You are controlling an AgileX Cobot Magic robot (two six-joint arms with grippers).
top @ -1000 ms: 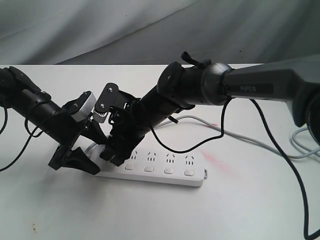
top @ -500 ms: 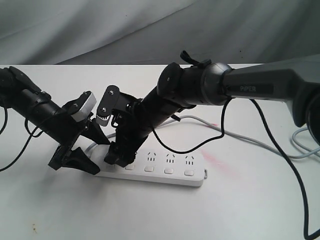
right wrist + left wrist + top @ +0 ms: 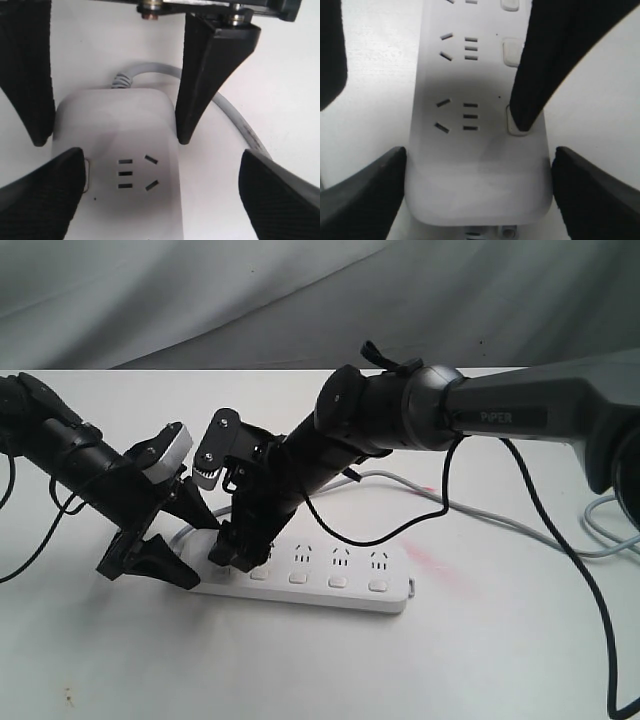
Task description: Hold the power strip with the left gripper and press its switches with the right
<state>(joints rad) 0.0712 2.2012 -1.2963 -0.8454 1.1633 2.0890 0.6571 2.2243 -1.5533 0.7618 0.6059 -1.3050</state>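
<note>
1. Since the right hand (image 3: pixel 161 165) has spread its jaws wider over the last second, with the arm barely shifting, it grips nothing. One finger (image 3: pixel 545 65) is tip-down on the end switch (image 3: pixel 510 125), nearest the cord (image 3: pixel 150 70).
2. Left hand (image 3: pixel 479 165) unchanged: partly open, its fingers against both long edges of the power strip (image 3: pixel 330 580) at the cord end, apparently pinning it.
3. Power strip lies flat on the desk (image 3: pixel 480 660) and has not moved.
4. Judgement: the first press looks underway; cannot tell if the button is actually down. The other four switches (image 3: pixel 338 582) are exposed and are likely next.
</note>
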